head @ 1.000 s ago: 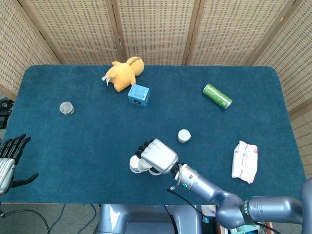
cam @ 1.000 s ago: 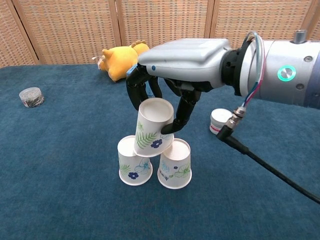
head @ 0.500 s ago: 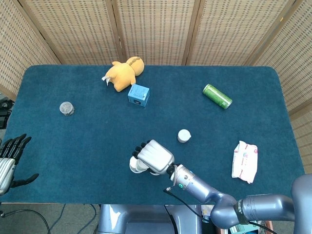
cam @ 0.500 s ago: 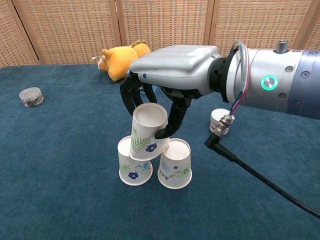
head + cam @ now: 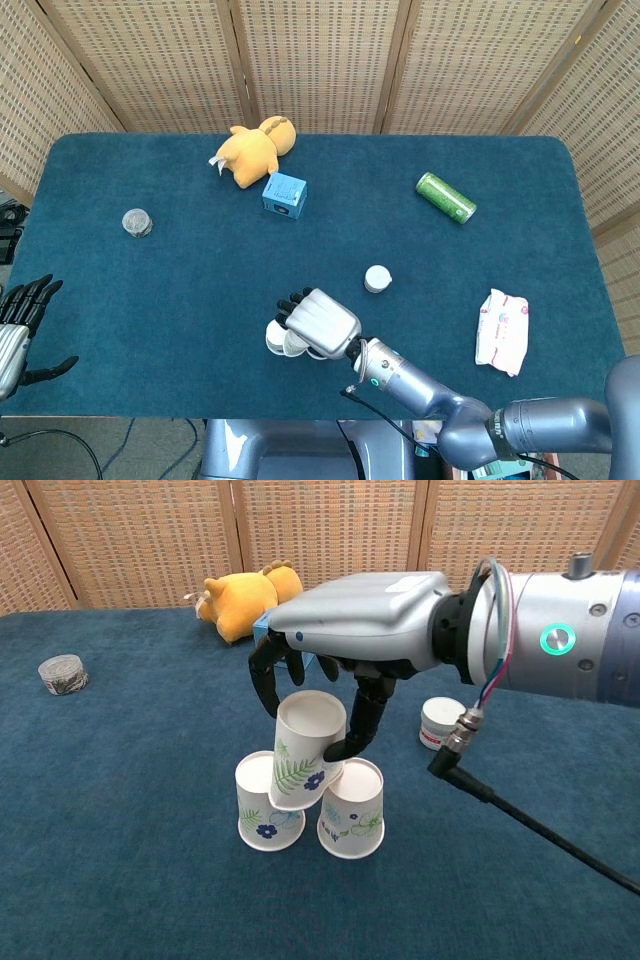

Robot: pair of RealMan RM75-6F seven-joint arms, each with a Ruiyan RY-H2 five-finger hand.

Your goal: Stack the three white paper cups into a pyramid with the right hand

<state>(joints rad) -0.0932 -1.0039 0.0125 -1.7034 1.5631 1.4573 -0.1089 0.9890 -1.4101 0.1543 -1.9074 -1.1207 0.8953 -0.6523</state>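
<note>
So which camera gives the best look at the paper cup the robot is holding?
The chest view. It shows the held cup side-on, leaf print and open mouth, pinched by the right hand above the two base cups. In the head view the hand covers it, leaving only white rims.

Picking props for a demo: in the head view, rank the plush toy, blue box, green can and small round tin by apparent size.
1. plush toy
2. green can
3. blue box, close to the can, so that order is unsure
4. small round tin
</note>
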